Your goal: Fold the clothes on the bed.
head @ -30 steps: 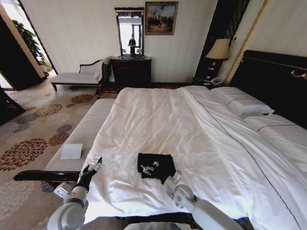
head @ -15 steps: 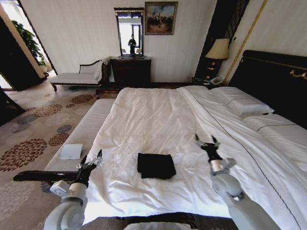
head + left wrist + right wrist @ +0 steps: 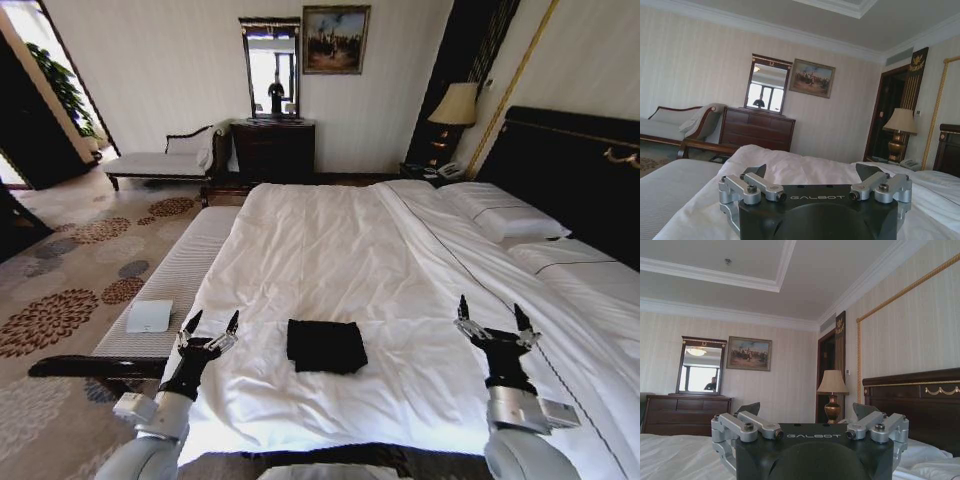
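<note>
While the folded black T-shirt (image 3: 325, 346) lies on the bed (image 3: 330, 250), left claw (image 3: 208, 331) and right claw (image 3: 493, 323) hover open, empty.

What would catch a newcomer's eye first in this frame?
A small black folded T-shirt lies alone near the foot of the big white bed, dark against the duvet. The left gripper and right gripper hover open on either side of it, fingers pointing forward, touching nothing.
</note>
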Available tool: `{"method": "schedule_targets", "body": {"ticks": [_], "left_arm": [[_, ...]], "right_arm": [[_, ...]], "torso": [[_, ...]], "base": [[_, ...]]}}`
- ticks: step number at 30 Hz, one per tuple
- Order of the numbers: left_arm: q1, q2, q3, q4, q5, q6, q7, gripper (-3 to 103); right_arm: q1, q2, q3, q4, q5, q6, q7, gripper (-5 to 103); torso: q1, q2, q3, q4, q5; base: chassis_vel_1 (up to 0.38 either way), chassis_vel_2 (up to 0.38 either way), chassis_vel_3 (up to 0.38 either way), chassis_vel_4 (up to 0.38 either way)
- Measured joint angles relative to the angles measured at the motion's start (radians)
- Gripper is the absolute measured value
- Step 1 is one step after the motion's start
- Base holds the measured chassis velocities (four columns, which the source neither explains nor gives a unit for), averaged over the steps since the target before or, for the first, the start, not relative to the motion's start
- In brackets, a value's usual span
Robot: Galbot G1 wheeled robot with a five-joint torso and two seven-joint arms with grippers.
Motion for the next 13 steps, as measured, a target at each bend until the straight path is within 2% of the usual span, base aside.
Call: {"method": "schedule_targets", "body": {"ticks": [13], "left_arm": [[-0.001,0.0,-0.002,0.001,-0.005,0.001,-0.001,100]], "right_arm": [[0.006,-0.004,-0.008,-0.004,0.005,0.0,-0.003,100]], "torso": [[0.0,0.0,0.0,-0.0001,0.0]], "base": [[0.0,0.0,0.0,0.0]]}}
